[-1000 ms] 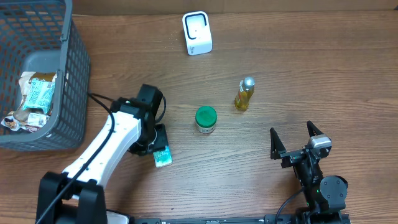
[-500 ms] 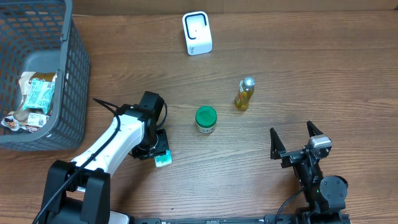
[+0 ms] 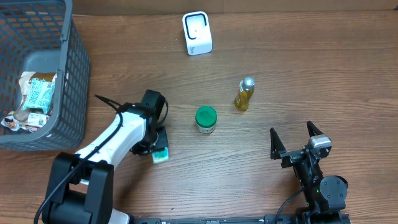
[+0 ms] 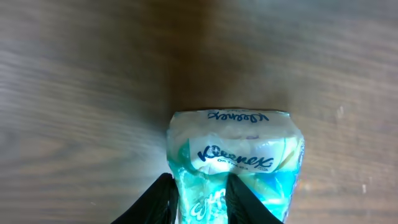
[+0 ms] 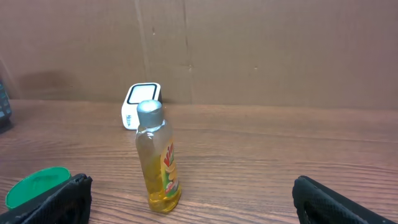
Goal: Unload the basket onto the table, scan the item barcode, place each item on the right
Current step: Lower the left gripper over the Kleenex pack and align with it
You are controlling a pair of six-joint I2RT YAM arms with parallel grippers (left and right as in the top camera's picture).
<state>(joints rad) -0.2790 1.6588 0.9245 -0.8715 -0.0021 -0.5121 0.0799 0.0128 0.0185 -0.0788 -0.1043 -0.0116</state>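
Observation:
A teal and white Kleenex tissue pack (image 4: pixel 236 152) fills the left wrist view, just above the wood. My left gripper (image 4: pixel 200 198) is shut on its near end, one black finger on each side. From overhead the pack (image 3: pixel 161 156) pokes out below the left gripper (image 3: pixel 157 148), left of the table's middle. No barcode shows on it. The white scanner (image 3: pixel 197 33) stands at the far edge, also in the right wrist view as the scanner (image 5: pixel 140 102). My right gripper (image 3: pixel 291 134) rests at the near right, open and with nothing in it (image 5: pixel 193 200).
A yellow bottle with a silver cap (image 3: pixel 244 94) stands upright right of centre, the same bottle (image 5: pixel 158 162) close ahead of the right gripper. A green-lidded jar (image 3: pixel 206 119) sits between the arms. A grey wire basket (image 3: pixel 69 81) holding packets stands at the far left.
The left gripper moved down a little, and the tissue pack is still between its fingers. The right arm has not moved.

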